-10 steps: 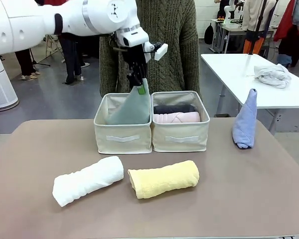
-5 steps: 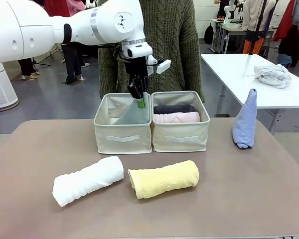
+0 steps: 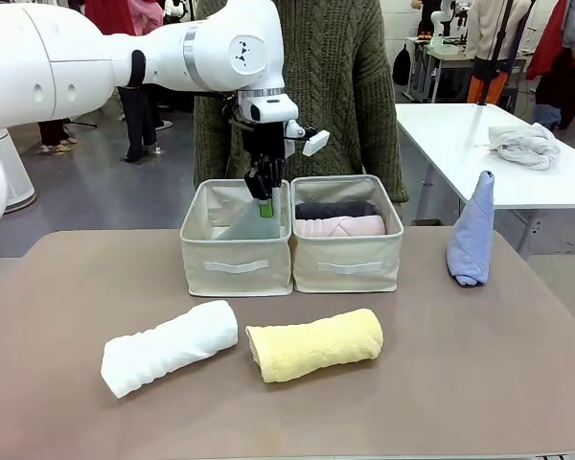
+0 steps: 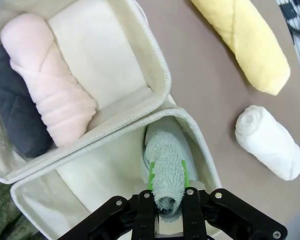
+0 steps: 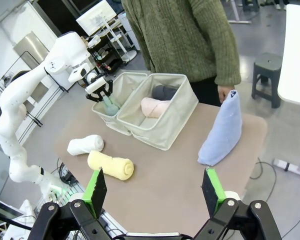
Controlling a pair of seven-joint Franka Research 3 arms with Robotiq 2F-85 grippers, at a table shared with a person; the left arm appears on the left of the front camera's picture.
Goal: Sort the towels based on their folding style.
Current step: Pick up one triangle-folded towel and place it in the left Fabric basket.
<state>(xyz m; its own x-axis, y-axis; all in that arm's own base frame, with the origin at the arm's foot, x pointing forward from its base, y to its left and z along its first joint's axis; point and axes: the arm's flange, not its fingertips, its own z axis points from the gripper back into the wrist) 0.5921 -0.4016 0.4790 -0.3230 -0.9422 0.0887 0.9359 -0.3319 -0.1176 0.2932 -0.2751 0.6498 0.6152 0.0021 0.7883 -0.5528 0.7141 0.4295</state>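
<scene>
My left gripper (image 3: 264,195) is shut on the tip of the pale teal cone-folded towel (image 3: 252,226), whose base stands down inside the left bin (image 3: 234,269). From the left wrist, the green pads (image 4: 151,175) pinch the teal towel (image 4: 165,161) above that bin. The right bin (image 3: 347,267) holds a dark grey roll (image 3: 333,209) and a pink roll (image 3: 340,227). A white roll (image 3: 170,347) and a yellow roll (image 3: 314,345) lie on the table in front of the bins. The periwinkle blue cone (image 3: 471,235) stands at the right. My right gripper (image 5: 155,190) hangs open high above the table, holding nothing.
A person in a green knit sweater (image 3: 326,86) stands right behind the bins. A white side table (image 3: 479,144) at the back right carries a whitish-grey cloth heap (image 3: 524,144). The brown table (image 3: 479,374) has free room at the front right and far left.
My left gripper has moved down and slightly right, lowering the teal cone deeper into the left bin. Everything else stayed put.
</scene>
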